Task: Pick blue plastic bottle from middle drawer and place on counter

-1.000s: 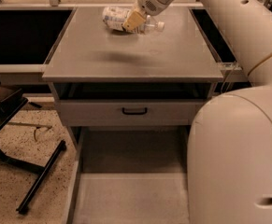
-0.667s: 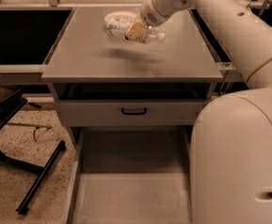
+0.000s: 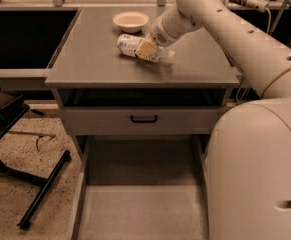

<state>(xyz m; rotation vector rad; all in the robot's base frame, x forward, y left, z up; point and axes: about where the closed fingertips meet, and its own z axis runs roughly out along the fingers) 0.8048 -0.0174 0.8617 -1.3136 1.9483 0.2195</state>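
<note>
The blue plastic bottle (image 3: 128, 44) lies on its side on the counter (image 3: 100, 64), cap end pointing right, in the back middle of the top. My gripper (image 3: 146, 48) reaches in from the upper right and is shut around the bottle's middle, one finger (image 3: 146, 49) across its body. The bottle looks level with the counter surface or just above it. The middle drawer (image 3: 142, 211) is pulled out at the bottom of the view, and its flat grey floor is bare.
A cream bowl (image 3: 130, 21) stands just behind the bottle near the counter's back edge. A closed drawer front with a black handle (image 3: 144, 119) sits below the counter. My large white arm fills the right side. A black stand (image 3: 40, 194) lies on the floor at left.
The gripper has carried the bottle down and slightly forward, from in front of the bowl to the counter surface. The bowl now shows behind it.
</note>
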